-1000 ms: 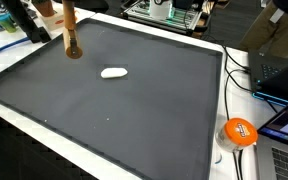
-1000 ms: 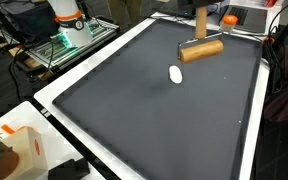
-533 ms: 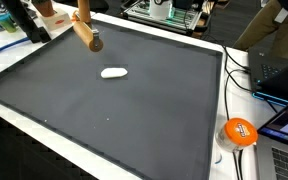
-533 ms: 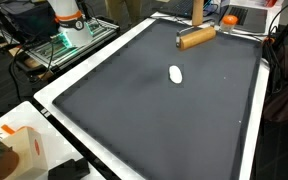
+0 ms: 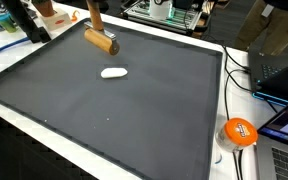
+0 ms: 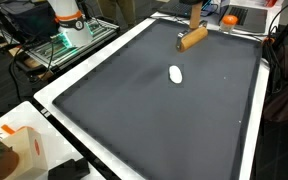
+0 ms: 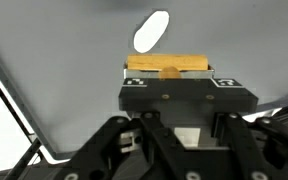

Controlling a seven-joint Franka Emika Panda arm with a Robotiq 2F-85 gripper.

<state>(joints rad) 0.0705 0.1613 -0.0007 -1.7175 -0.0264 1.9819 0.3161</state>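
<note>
Wooden roller (image 5: 101, 40) — pinched in my end effector (image 7: 176, 74), whose two sides press onto a black block on the roller's handle — hangs over one end of the dark, white-rimmed surface (image 5: 144, 115), close to its border. In both exterior views the roller's head sits tilted. Smaller, a white oval piece (image 6: 175, 73) lies flat on the surface — near the head, but apart from it.

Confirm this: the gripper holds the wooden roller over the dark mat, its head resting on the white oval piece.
Not quite: the head of the wooden roller does not rest on the white oval piece; it hangs clear of it, as both exterior views show. The gripper does hold it over the dark mat.
</note>
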